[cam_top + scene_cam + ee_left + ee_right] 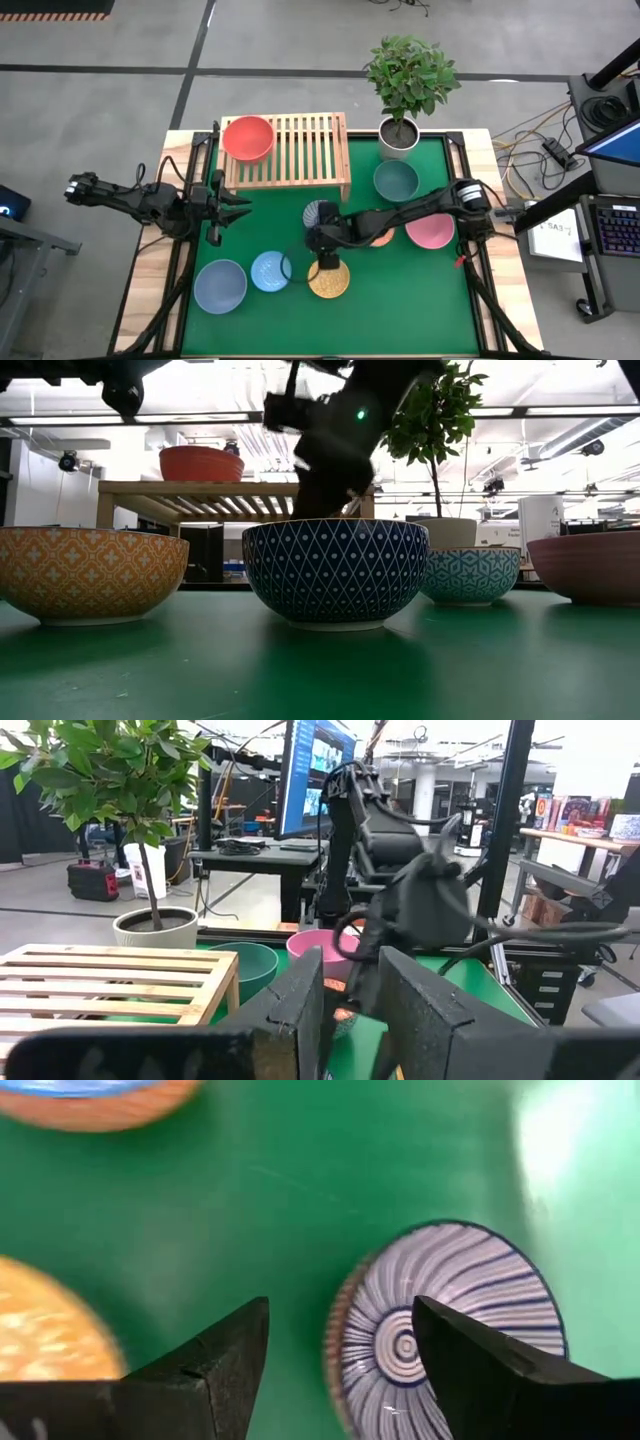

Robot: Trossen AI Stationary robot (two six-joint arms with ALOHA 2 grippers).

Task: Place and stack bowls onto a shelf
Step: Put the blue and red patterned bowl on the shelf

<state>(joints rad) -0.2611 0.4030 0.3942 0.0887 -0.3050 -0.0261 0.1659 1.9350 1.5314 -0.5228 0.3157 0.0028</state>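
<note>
A red bowl (pixel 247 137) sits on the left end of the light-wood shelf (pixel 300 150); it also shows in the low view (pixel 201 463). On the green mat lie a teal bowl (pixel 396 181), a pink bowl (pixel 431 231), a blue-and-white striped bowl (pixel 316 212), a yellow bowl (pixel 328 281), a light blue bowl (pixel 270 270) and a grey-blue bowl (pixel 220 286). An orange bowl (pixel 383 240) is partly hidden under my right arm. My right gripper (pixel 325 262) is open and points down. It hovers over the mat (pixel 340 1310) between the striped bowl (pixel 445 1335) and the yellow bowl (pixel 40 1340). My left gripper (pixel 240 208) is nearly closed and empty by the shelf's near left corner.
A white pot with a small tree (pixel 400 135) stands at the shelf's right end. In the low view, an orange patterned bowl (pixel 90 575), a dark-blue patterned bowl (pixel 335 570), a light blue patterned bowl (pixel 470 575) and the pink bowl (pixel 590 565) line the mat.
</note>
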